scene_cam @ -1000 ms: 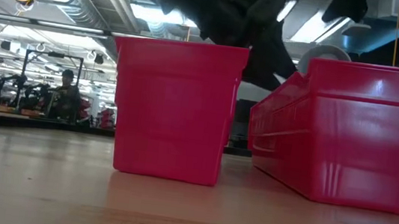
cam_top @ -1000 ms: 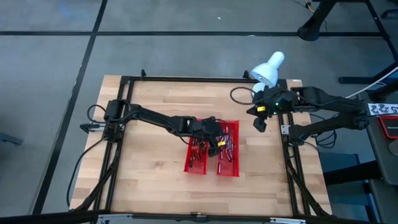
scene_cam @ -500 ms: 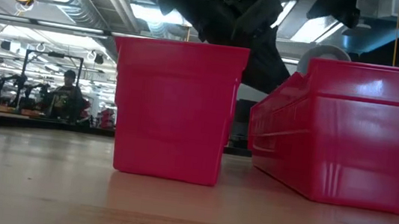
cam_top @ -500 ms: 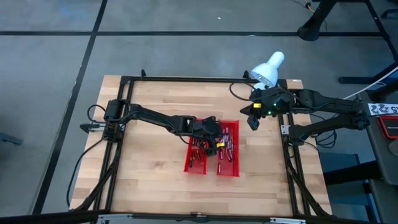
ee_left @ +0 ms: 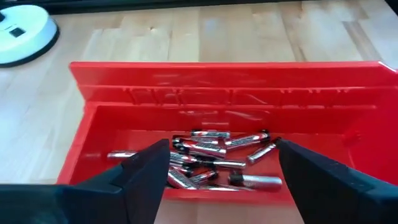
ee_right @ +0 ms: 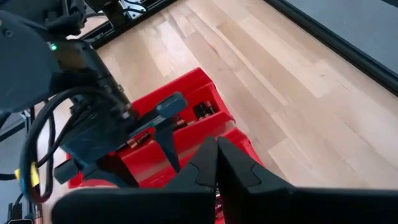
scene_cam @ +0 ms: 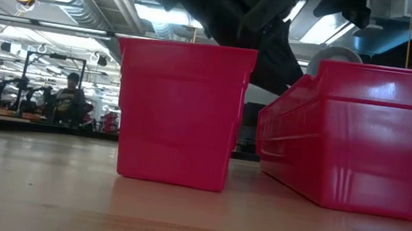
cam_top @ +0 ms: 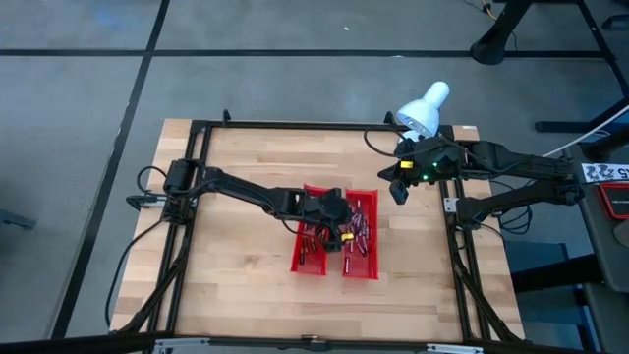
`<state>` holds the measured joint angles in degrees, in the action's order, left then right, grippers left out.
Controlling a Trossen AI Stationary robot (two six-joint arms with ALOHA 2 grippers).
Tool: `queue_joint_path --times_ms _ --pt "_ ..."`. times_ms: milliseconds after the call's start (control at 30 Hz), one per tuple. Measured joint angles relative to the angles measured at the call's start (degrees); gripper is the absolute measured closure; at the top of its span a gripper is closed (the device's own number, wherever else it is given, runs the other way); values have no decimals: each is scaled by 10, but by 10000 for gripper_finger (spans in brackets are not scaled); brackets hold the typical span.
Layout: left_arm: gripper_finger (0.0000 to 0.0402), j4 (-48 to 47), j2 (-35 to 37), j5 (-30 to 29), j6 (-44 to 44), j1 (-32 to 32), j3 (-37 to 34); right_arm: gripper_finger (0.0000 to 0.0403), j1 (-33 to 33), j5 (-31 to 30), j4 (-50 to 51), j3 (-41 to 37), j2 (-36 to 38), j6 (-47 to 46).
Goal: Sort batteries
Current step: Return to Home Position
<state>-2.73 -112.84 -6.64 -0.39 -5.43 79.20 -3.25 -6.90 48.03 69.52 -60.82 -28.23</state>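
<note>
Since a second ago the right gripper (cam_top: pixel 397 189) has stayed near the far right edge of the pale butcher-block table (cam_top: pixel 246 275), beside the black metal frame rail (cam_top: pixel 295 125) and below a white dome lamp (cam_top: pixel 425 110). Its two dark fingers (ee_right: pixel 208 163) are pressed flat together and hold nothing. The left gripper (cam_top: pixel 341 224) has shifted only slightly. It hangs over two glossy red plastic bins, left bin (cam_top: pixel 300 264) and right bin (cam_top: pixel 371 267), which sit side by side mid-table. Its jaws are spread wide and empty, with matte angular fingers (ee_left: pixel 149 171). Small cylindrical batteries (ee_left: pixel 214 152), silvery with dark bands and metallic ends, lie jumbled on the bin floor seen in the left wrist view. More cells (cam_top: pixel 313 246) show in the left bin. In the low view, the bin walls are smooth and slightly tapered.
</note>
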Motion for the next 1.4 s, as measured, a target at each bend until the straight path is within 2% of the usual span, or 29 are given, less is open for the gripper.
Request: queue_joint_path --times_ms 100,233,533,767,933,1400 --pt "107 -1 1 -1 0 -3 0 397 0 0 -1 0 0 0" --pt "106 5 23 -2 -55 0 0 397 0 0 9 0 0 -1" --pt "106 -12 91 -2 -52 28 0 397 22 -16 24 0 0 -12" --pt "106 -70 154 -2 -52 45 0 397 46 -17 44 0 0 -15" --pt "106 -134 196 -2 -52 55 0 397 62 -58 63 0 2 -16" --pt "178 -233 304 -2 -44 61 0 397 63 -66 39 0 29 2"
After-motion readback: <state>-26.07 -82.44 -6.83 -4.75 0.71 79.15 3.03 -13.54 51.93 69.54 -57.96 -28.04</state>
